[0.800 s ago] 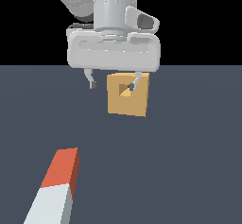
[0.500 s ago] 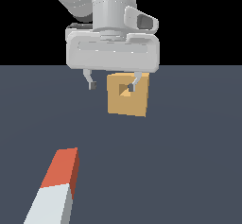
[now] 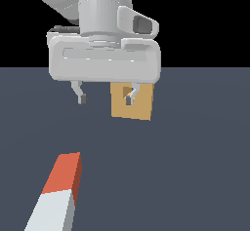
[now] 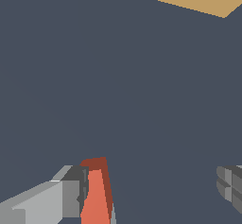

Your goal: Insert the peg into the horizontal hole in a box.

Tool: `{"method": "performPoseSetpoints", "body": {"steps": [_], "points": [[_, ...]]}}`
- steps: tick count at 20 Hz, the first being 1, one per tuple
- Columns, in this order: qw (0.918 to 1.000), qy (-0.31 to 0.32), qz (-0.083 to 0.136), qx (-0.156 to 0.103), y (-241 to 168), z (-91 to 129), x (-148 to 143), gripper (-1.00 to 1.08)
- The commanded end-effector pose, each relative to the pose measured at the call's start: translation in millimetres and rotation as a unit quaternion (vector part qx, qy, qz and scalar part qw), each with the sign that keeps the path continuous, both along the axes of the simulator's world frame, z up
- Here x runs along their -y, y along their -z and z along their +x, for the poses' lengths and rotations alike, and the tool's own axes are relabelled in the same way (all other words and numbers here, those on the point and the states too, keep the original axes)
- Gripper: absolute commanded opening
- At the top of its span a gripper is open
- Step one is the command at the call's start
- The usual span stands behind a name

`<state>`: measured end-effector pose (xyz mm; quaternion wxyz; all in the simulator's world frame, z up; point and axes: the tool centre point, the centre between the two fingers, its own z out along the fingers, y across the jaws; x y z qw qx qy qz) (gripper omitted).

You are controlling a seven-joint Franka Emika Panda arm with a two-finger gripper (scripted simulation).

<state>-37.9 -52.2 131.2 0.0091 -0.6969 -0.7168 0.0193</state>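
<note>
Peg (image 3: 56, 196) is lying flat on dark floor, red-orange half w/ pale grey half; gripper (image 3: 106, 98) is hanging above, fingers apart, empty.

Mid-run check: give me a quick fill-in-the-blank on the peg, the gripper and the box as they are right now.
1. The gripper has its fingers ____ and holds nothing.
2. The peg lies on the floor, with its ____ half pointing toward the box.
3. The box is ____ in colour.
4. In the exterior view, one finger overlaps the box's ____.

Missing words: open; red-orange; tan; hole
</note>
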Motion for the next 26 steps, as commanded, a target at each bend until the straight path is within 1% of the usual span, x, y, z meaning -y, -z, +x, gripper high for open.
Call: {"method": "performPoseSetpoints", "body": {"steps": [1,9,15,21,26], "points": [[1.0,-0.007,0.001,0.002,6,-7,17,1.0],[0.9992,-0.039,0.004,0.01,30,-29,85,1.0],[0.9981,-0.059,0.006,0.015,46,-40,130,1.0],[0.9972,-0.072,0.008,0.018,57,-44,159,1.0],[0.9967,-0.078,0.009,0.019,62,-46,172,1.0]]}}
